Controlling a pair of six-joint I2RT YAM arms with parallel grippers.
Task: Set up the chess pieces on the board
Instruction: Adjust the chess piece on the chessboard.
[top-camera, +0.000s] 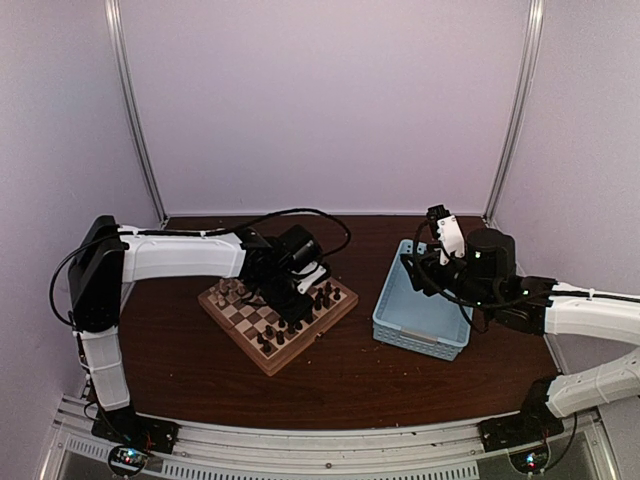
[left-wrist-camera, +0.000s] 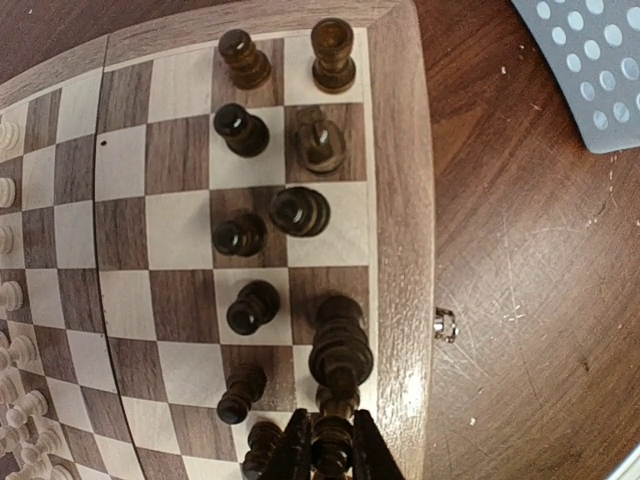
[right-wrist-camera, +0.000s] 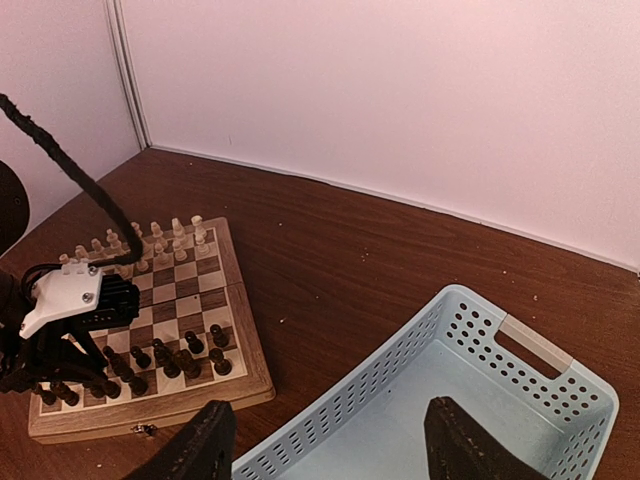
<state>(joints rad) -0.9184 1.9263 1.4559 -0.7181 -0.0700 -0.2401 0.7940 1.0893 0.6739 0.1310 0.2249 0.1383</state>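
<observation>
**Left claw (left-wrist-camera: 332, 442) pinches a dark piece (left-wrist-camera: 333, 432) at the board (left-wrist-camera: 400, 200) edge**

Pale walls (top-camera: 320, 100) close in a dark brown table (top-camera: 340, 380) that fills the lower half of the top view. The left arm (top-camera: 180, 255) reaches from the left edge of that frame to the centre. The right arm (top-camera: 590, 315) comes in from the right edge, its wrist above the basket (top-camera: 400, 322). The light blue perforated basket sits right of centre, just beside the board but apart from it. The board lies centre-left in the top view, turned at an angle to the table's edge.

The right claw (right-wrist-camera: 325, 450) hangs over the near rim of the basket at the bottom of its own view. Its fingers are spread wide with nothing between them.

The left claw is at the bottom centre of its wrist view, its two fingers closed tight on the top of the dark piece. That piece stands in the column of squares next to the tan border.

The other dark men (left-wrist-camera: 250, 130) stand upright in two loose columns up the middle of that frame. The cream men (right-wrist-camera: 150, 240) crowd the opposite edge of the board, at the upper left of the board in the right wrist view.
</observation>
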